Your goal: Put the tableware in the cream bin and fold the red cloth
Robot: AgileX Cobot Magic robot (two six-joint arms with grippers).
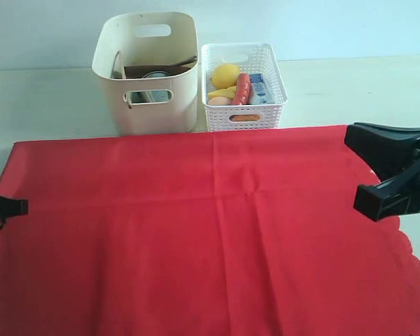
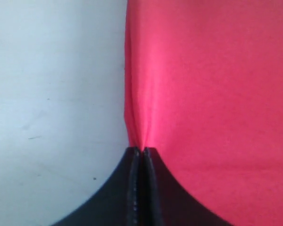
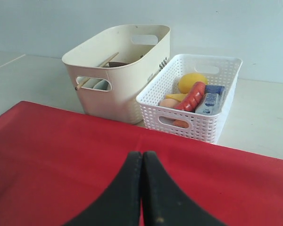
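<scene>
The red cloth [image 1: 210, 224] lies spread flat over the table, its scalloped edge at the right [image 1: 406, 241]. At the cloth's left edge my left gripper [image 1: 17, 207] is shut on a pinch of the fabric [image 2: 142, 141], with bare table beside it. My right gripper [image 1: 364, 199] hovers over the cloth's right side, shut with nothing seen between its fingers [image 3: 142, 157]. The cream bin [image 1: 147, 105] stands behind the cloth. Inside it I make out a brown plate [image 3: 117, 64], a light wooden stick [image 3: 108, 60] and a pale bowl behind the handle hole [image 3: 96, 84].
A white lattice basket [image 1: 245, 115] stands right of the cream bin and holds a lemon [image 1: 225, 73], a sausage [image 1: 242, 88] and a blue carton [image 1: 259, 88]. Both containers sit just past the cloth's far edge. White tabletop [image 1: 350, 91] runs behind and right.
</scene>
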